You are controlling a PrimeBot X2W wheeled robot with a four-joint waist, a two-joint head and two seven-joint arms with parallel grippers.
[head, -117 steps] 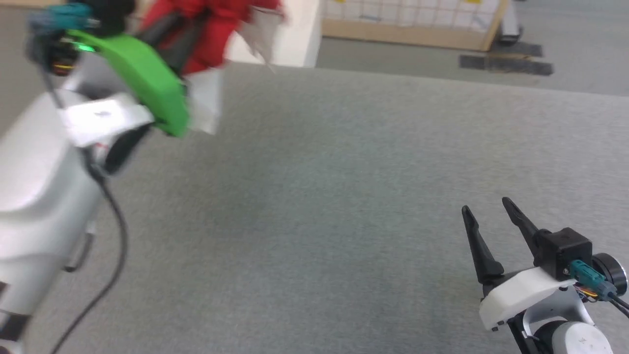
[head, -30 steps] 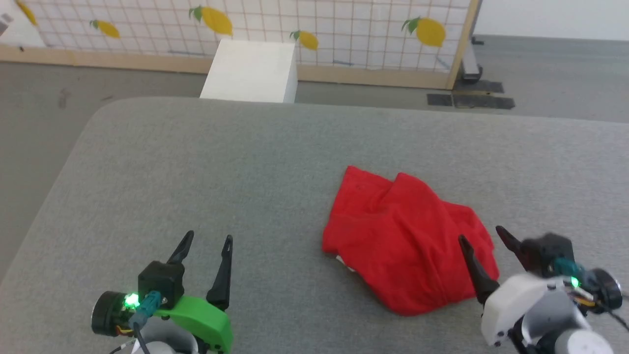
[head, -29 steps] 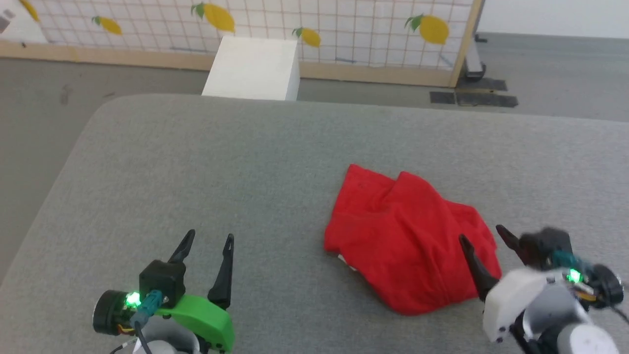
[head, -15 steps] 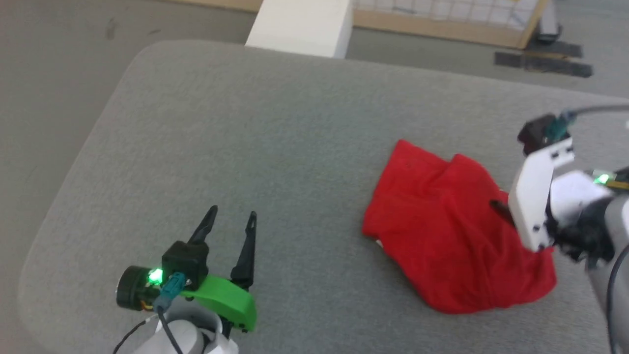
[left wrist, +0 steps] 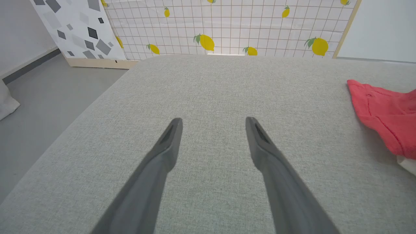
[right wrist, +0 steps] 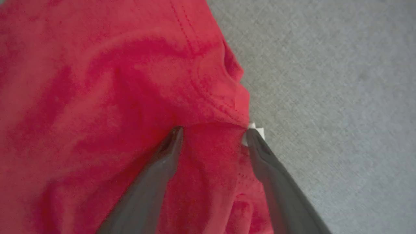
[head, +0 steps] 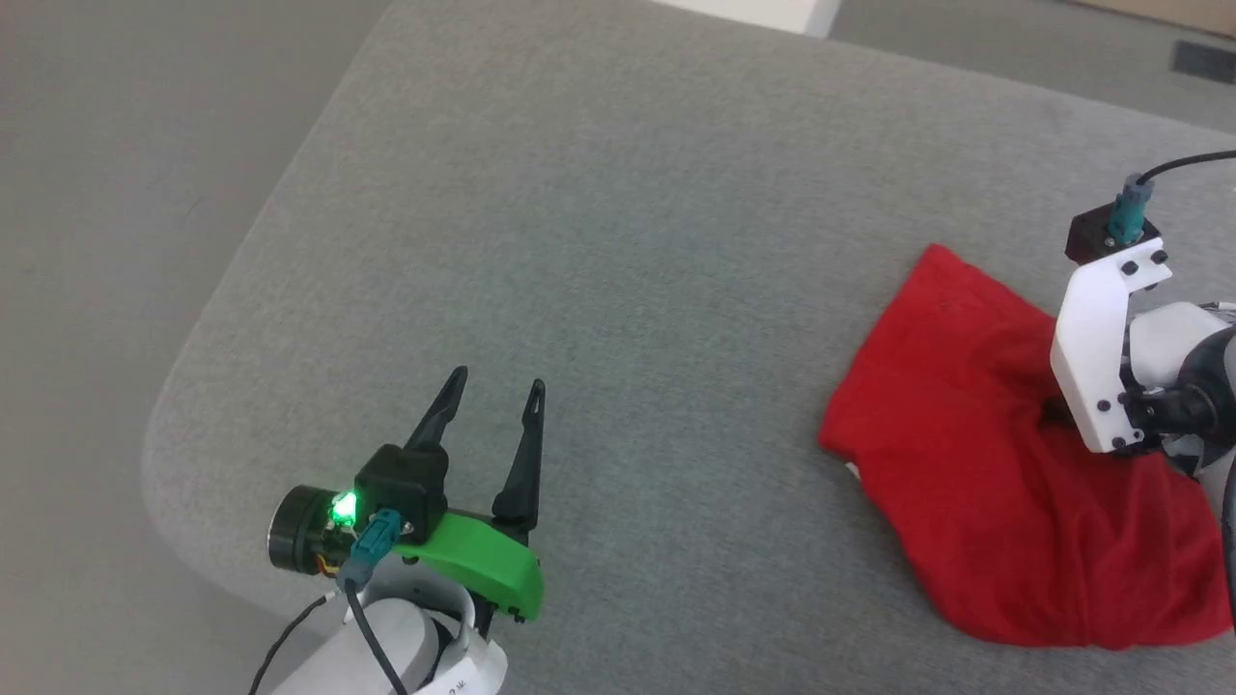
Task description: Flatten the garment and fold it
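Here the right pincer point(right wrist: 213, 130), jaws spread, straddles a ridge of the crumpled red garment point(head: 966, 463) on the right of the table point(head: 628, 241), seemingly to pinch it for spreading, while the open left pincer point(head: 497, 379) hovers well apart.

Head camera: table point(head: 618, 193) viewed steeply from above. Left wrist: low, level. Shared by all: garment point(head: 966, 463) at 3 o'clock, closest at right wrist.
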